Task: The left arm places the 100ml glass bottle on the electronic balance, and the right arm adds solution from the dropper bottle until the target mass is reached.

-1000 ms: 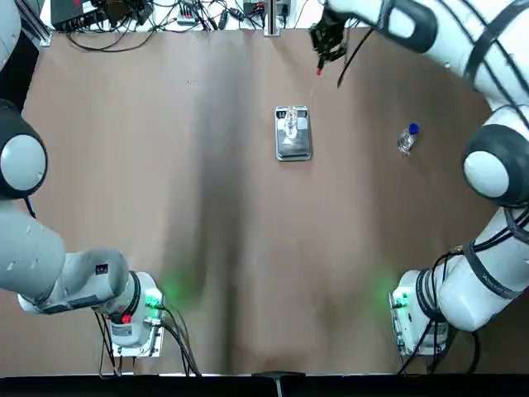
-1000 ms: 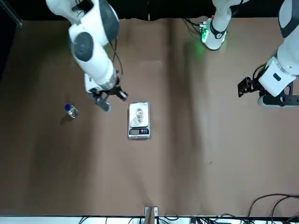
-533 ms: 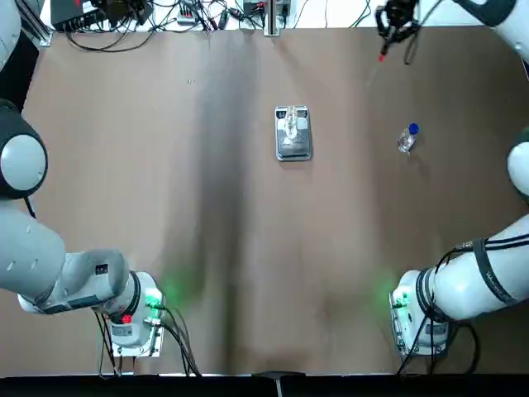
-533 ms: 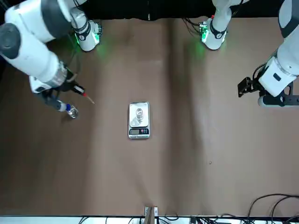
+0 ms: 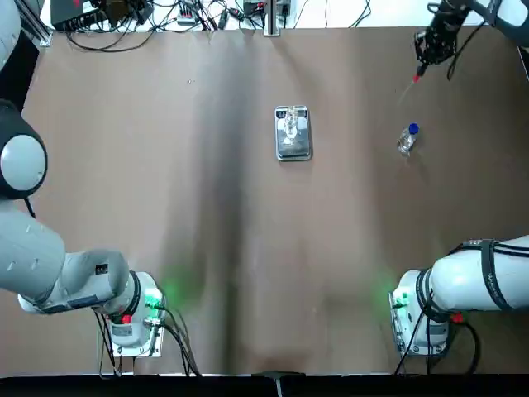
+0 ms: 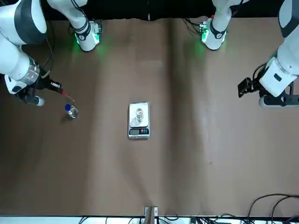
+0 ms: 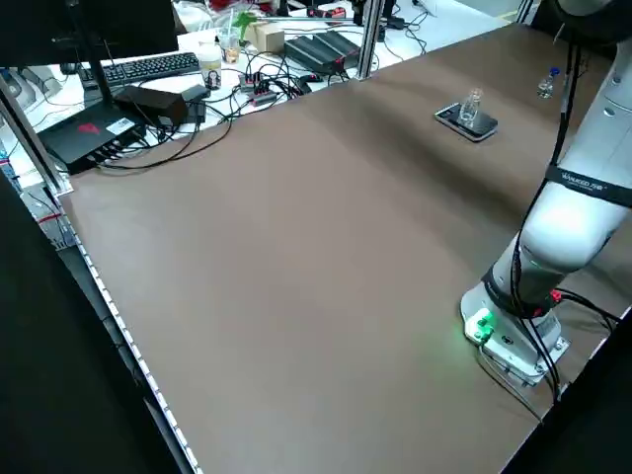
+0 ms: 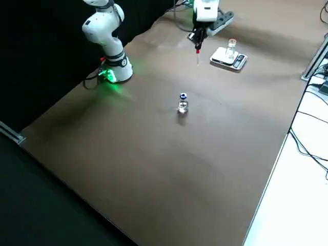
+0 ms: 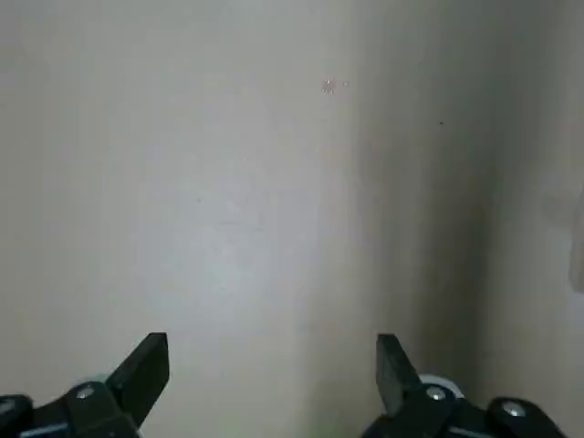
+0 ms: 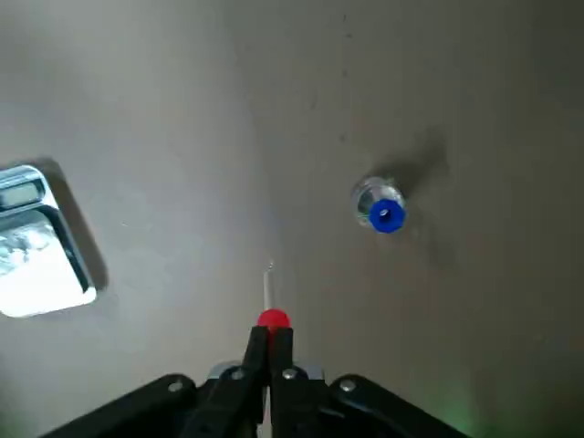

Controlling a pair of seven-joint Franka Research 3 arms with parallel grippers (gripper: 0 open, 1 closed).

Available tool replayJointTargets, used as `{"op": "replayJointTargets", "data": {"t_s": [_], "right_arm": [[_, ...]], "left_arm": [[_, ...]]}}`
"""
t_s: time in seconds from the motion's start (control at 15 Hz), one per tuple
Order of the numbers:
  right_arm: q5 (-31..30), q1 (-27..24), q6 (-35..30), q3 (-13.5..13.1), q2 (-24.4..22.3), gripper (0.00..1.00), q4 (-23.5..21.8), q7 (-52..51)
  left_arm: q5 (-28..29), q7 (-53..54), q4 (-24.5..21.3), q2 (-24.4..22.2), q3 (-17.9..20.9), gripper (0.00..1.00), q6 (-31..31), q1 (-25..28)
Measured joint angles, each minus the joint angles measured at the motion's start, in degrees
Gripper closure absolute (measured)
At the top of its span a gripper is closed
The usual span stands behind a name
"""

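Pinching a red rubbery bulb (image 10: 274, 318), the right claw (image 10: 271, 333) hovers bottleward.

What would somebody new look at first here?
Probably the shiny silver balance with the clear glass bottle on it, near the table's middle. Next, the bright blue collar of the dropper bottle, standing on the robot's right side, and the red dropper pinched between the right arm's fingers.
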Motion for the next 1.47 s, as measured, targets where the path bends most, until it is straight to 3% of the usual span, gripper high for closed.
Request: {"op": "replayJointTargets", "data": {"t_s": [0.2,0.6,1.47], "right_arm": [[-1.2,-2.8,3.0,0.0,-1.8,0.96,-4.7,-6.1],[-1.5,-9.7,9.4,0.0,-2.3,0.96,-10.0,-17.1],[-1.5,-11.0,14.7,0.2,-0.1,0.96,-11.7,-18.3]], "left_arm": [[0.0,0.0,0.0,0.0,0.0,0.00,0.0,0.1],[0.0,0.0,0.0,0.0,0.0,0.00,0.0,0.2],[0.0,0.6,0.0,-0.4,-0.1,0.00,-1.2,0.6]]}}
